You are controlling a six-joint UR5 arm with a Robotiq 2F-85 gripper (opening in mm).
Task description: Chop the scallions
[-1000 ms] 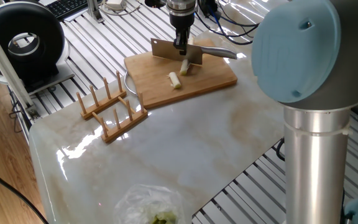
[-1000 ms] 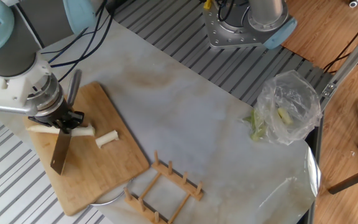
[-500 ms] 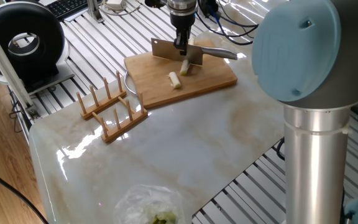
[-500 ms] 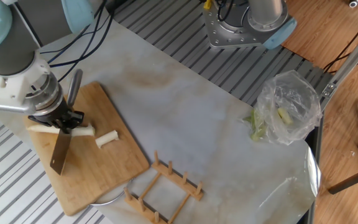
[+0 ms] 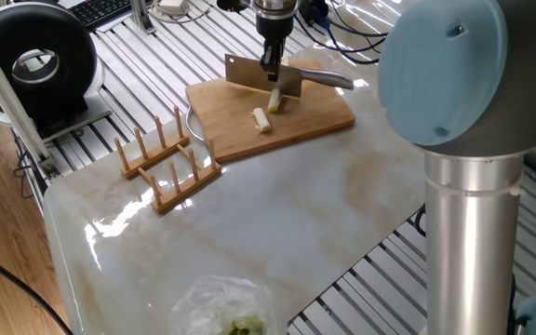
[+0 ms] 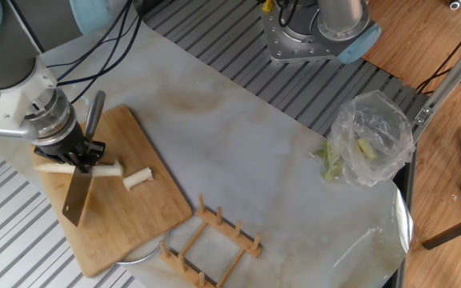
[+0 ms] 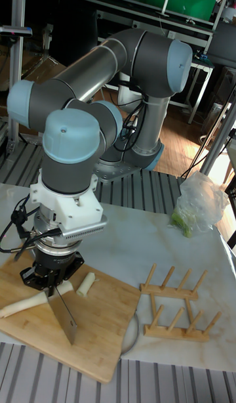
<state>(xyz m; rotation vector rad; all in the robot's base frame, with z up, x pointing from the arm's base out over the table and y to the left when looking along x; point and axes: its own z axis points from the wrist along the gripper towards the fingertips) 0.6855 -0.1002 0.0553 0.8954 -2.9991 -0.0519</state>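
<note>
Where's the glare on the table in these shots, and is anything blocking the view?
One fixed view: bright glare streaks on the marble table, and the arm's blue joint looms blurred in the foreground. The other fixed view: glare at the table's corner. Tall fixed view: dim background.

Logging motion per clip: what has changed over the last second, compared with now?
The gripper, shut on the cleaver, has barely moved; the blade looks about as high above the cutting board. Nothing was taken or released. The long scallion stalk, the cut piece, the rack and the bag stayed put.
</note>
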